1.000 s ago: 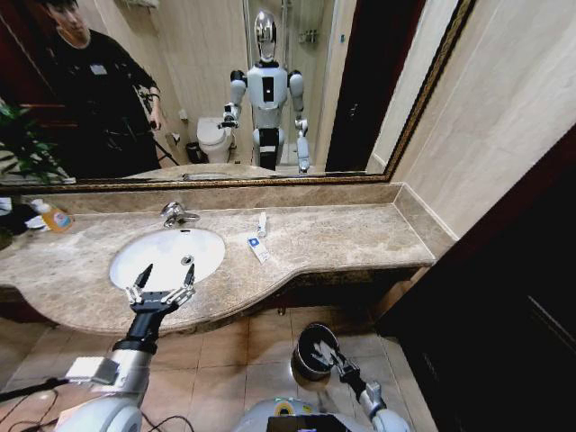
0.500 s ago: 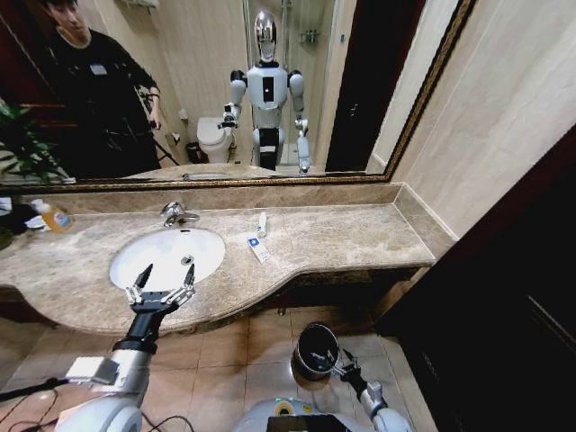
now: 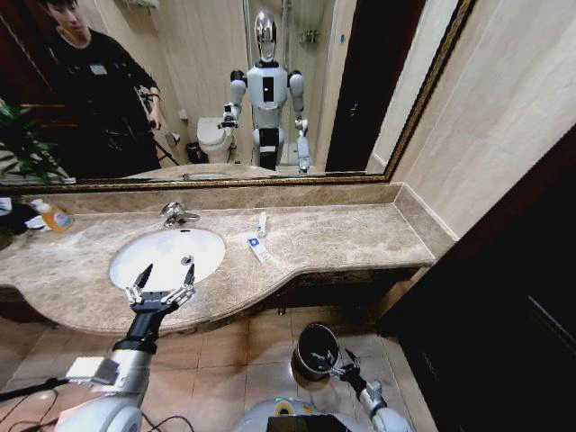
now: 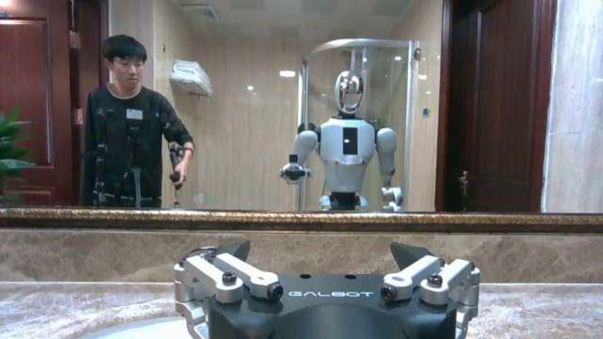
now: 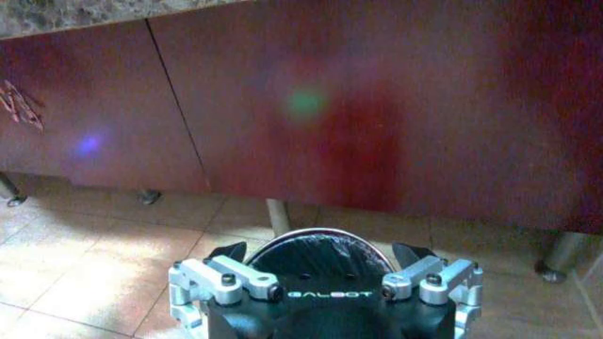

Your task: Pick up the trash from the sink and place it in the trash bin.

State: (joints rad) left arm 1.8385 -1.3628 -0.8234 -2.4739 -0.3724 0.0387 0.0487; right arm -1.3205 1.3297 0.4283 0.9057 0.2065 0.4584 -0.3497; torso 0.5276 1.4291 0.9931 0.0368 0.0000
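Left claw (image 3: pixel 161 286), spread, hovers at the sink's (image 3: pixel 126 256) near rim; two white tubes (image 3: pixel 259 238) lie right of the sink, lengthwise away from it.

Right claw (image 3: pixel 343 364), spread, hangs beside the bin (image 3: pixel 315 351).

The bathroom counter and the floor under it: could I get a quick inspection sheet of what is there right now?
Surface: beige marble counter around a white sink, which looks empty.
Job's things: two small white items on the counter beside the sink; black bin on the floor tiles.
Clutter: orange-labelled bottle at the counter's far left.
Hands: left hand open over the sink's front rim; right hand open, low beside the bin.
Cables: dark cable on the floor.
Surroundings: wall mirror, dark wooden cabinet beneath the counter.
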